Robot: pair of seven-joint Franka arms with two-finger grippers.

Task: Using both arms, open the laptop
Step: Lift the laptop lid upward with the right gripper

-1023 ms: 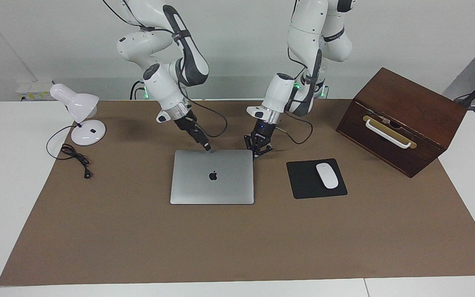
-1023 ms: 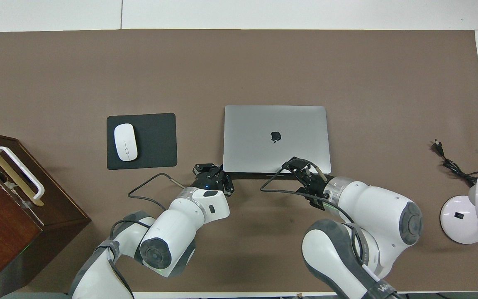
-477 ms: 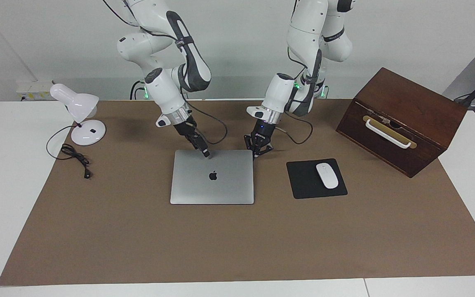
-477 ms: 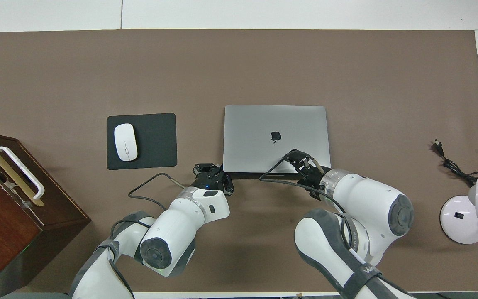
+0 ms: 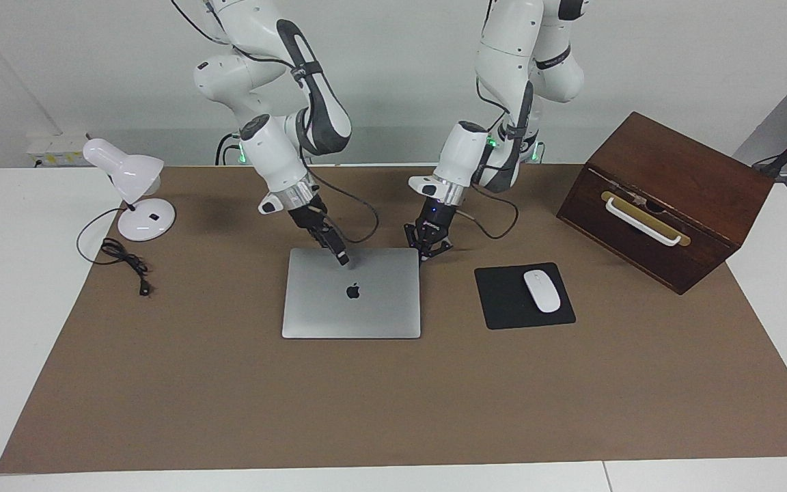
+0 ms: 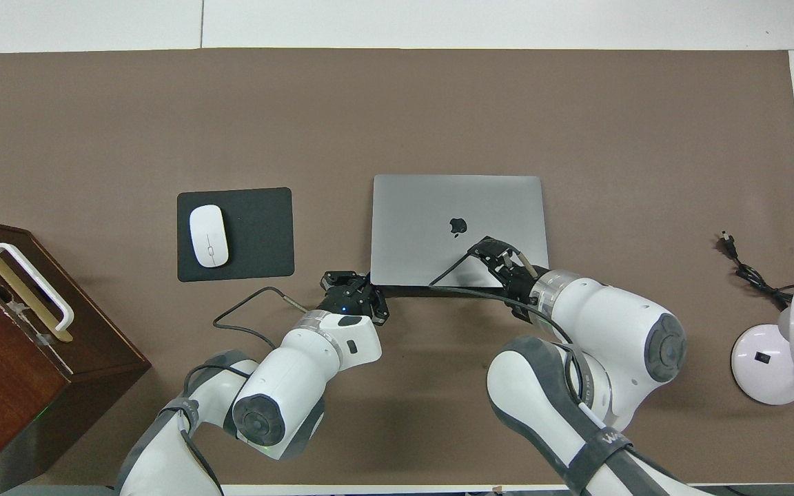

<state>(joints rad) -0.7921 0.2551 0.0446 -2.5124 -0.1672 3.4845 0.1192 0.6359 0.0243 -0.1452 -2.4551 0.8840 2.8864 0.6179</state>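
The laptop (image 5: 366,307) (image 6: 431,207) lies on the brown mat with its lid partly raised, its logo facing up. My right gripper (image 5: 343,260) (image 6: 488,245) is open and points down onto the lid, close to the logo and near the edge nearest the robots. Its tip looks to be above the lid, with nothing between the fingers. My left gripper (image 5: 426,254) (image 6: 368,281) is shut and sits low by the laptop's corner nearest the robots, toward the left arm's end. I cannot tell whether it touches the laptop.
A black mouse pad (image 5: 503,304) (image 6: 259,234) with a white mouse (image 5: 542,291) (image 6: 208,235) lies beside the laptop toward the left arm's end. A wooden box (image 5: 667,198) (image 6: 18,358) stands past it. A white desk lamp (image 5: 134,184) (image 6: 783,344) and its cord (image 5: 123,263) are at the right arm's end.
My right gripper has moved from the laptop's edge nearest the robots to above the lid, toward the logo. The left gripper and the laptop have not moved.
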